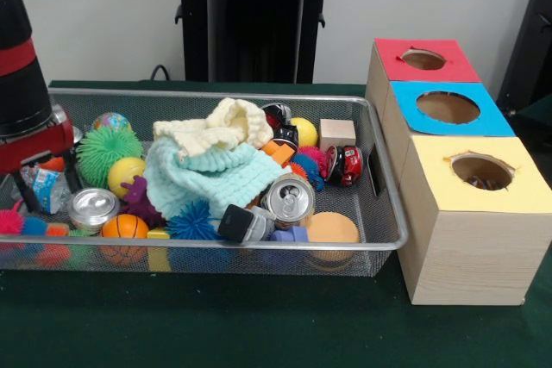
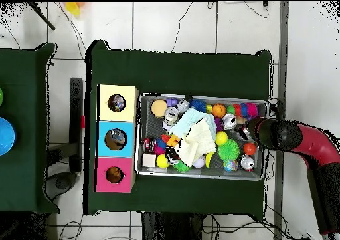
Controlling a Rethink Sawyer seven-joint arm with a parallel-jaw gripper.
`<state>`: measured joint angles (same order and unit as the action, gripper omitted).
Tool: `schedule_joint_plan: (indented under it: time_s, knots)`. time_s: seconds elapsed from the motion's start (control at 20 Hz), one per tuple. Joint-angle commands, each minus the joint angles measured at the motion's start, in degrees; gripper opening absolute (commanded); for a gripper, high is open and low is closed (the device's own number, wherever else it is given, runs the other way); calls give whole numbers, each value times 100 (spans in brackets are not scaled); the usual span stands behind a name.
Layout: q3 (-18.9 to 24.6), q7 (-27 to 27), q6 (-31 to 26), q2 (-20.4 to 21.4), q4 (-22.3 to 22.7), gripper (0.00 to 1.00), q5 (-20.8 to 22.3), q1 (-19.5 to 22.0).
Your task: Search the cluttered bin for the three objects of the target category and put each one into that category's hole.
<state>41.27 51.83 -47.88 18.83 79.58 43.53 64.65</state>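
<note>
Over the end of the wire mesh bin [image 1: 379, 246] farthest from the wooden box, my gripper [image 1: 39, 180] hangs low, its red and black body just above a small clear packet [image 1: 45, 189] and an orange ball [image 1: 53, 164]. My fingers are spread wide; the arm's bulk hides them from above.

Across the bin's middle lie a cream knitted cloth [image 1: 226, 127] and a mint green knitted cloth [image 1: 207, 177], the cream one partly on top of the green. Just beside the green cloth, toward the bin's front wall, a silver drink can [image 1: 289, 199] lies on its side with its top facing out. A second silver can [image 1: 91, 208] rests closer to my gripper, next to a small basketball [image 1: 124, 227]. A green spiky ball [image 1: 104, 151] and a yellow ball [image 1: 126, 173] sit between that can and the bin's back wall. A plain wooden cube [image 1: 336, 134] and a red and black toy [image 1: 348, 165] lie at the bin's end nearest the box.

Touching that end of the bin stands the long wooden box [image 1: 470, 256] with three round holes: the red-topped section [image 1: 453, 62], the blue-topped section [image 1: 494, 118] and the yellow-topped section [image 1: 526, 183]. Something dark shows inside the yellow hole.
</note>
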Motion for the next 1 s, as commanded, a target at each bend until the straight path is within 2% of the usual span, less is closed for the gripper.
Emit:
schedule_joint_plan:
  time_s: [0.05,0.25,0.5,0.6,1.0]
  knots:
    - [196,-1471,-168,200,-311,100,163,-119]
    - [116,-1317,-113,311,-152,100,182,-119]
    - [24,-1119,-126,792,479,100,95,88]
    - [117,-1288,-49,887,743,100,83,241]
    - [232,-1514,-57,1065,1494,100,177,286]
